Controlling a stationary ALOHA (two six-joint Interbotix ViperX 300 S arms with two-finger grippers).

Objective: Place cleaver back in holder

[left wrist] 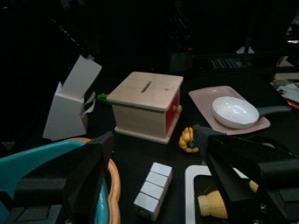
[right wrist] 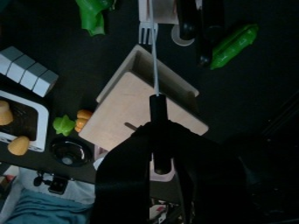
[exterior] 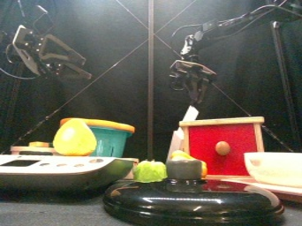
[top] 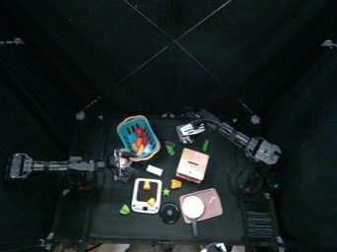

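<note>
Between the right fingers (right wrist: 156, 118) sits the dark handle of the cleaver (right wrist: 152, 70). They are clamped on it, with the pale blade hanging down, edge-on in the right wrist view. From the left wrist view, we note the broad face of the blade tilted. Its lower end is well above the counter (left wrist: 251, 35), at the top of the holder (left wrist: 89, 105), a small white block. We cannot tell whether blade and holder touch.

Outward from there, the wooden box (left wrist: 146, 105) with the red side stands close by, and the teal basket (top: 136, 133) lies further toward the left arm. The left gripper (left wrist: 158, 156) is held high near the basket, its fingers wide apart and empty.

We judge the insertion not yet done. To do it well:
- square the blade to the slot before lowering, since it hangs at a slant
- descend slowly and straight
- keep the grip firm until the blade seats

The holder is small and likely light, so a sideways nudge could tip it or push it against the box.
</note>
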